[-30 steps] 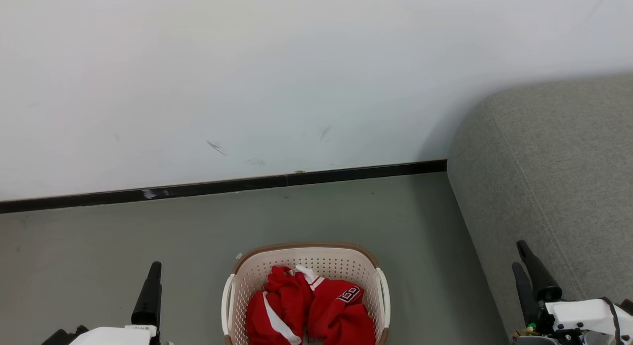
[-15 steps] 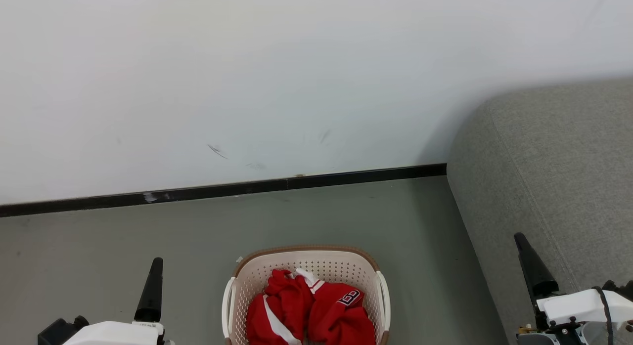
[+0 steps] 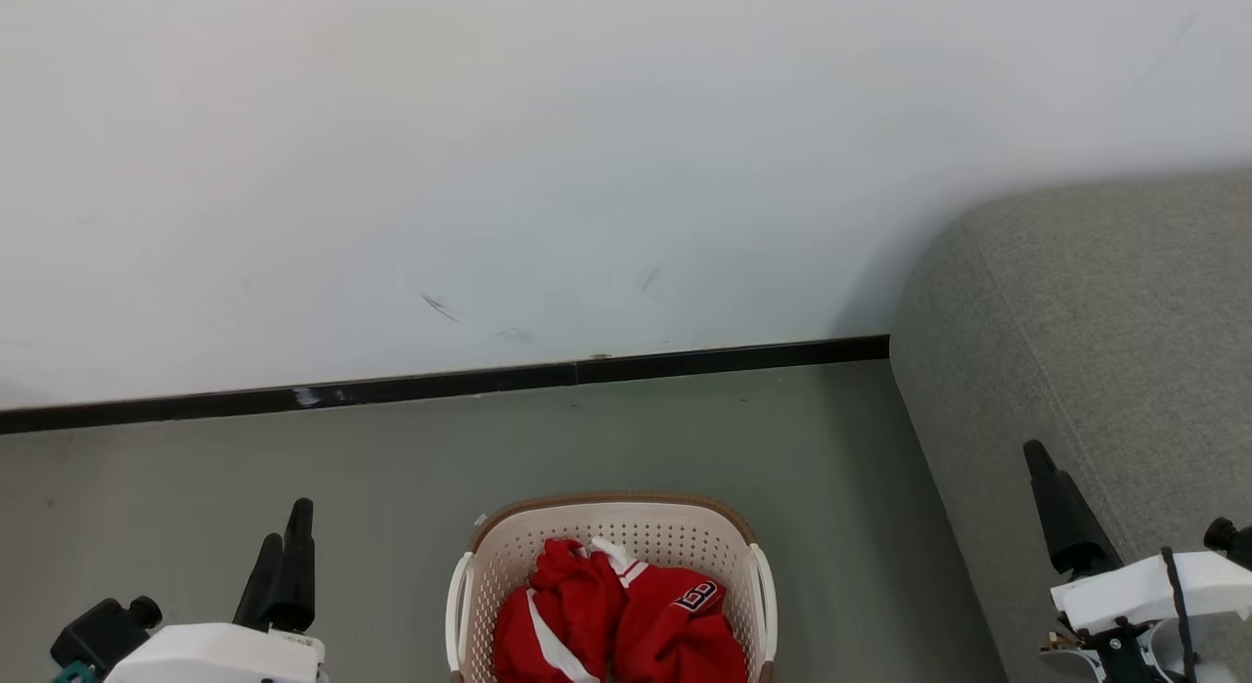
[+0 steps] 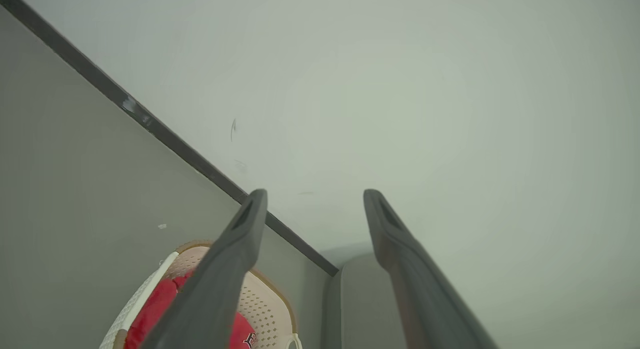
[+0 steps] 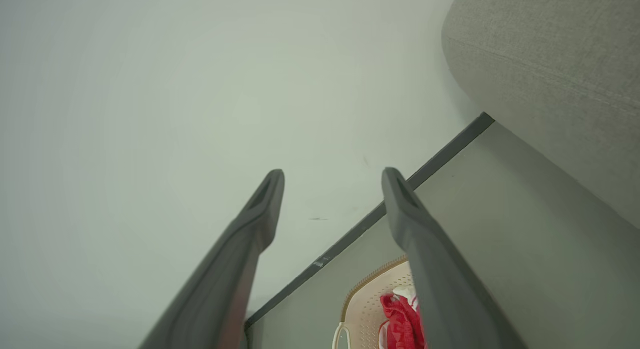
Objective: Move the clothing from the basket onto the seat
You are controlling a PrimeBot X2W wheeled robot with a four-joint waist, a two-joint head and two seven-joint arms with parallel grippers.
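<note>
The basket (image 3: 606, 499), cream with a brown rim, stands on the floor at the bottom centre of the head view. The red clothing (image 3: 626, 624) with white stripes is heaped inside it. The grey seat (image 3: 1105, 321) rises at the right, its side close to the basket. My left gripper (image 3: 287, 523) hangs open left of the basket, well apart from it. My right gripper (image 3: 1039, 458) stands in front of the seat's side. In the left wrist view the left gripper (image 4: 316, 193) is open and empty, with the basket (image 4: 270, 299) low behind its left finger. The right gripper (image 5: 334, 172) is likewise open and empty, with the clothing (image 5: 400, 314) low behind one finger.
A white wall (image 3: 587, 155) with a few scuff marks runs behind everything, ending in a black baseboard (image 3: 440, 385). Grey floor (image 3: 636, 438) lies between the wall and the basket and on both sides of it.
The head camera has shifted slightly, so the scene sits a bit lower. Both grippers have risen a little, and the left one has turned so that both its fingers show. Basket and clothing are unmoved.
</note>
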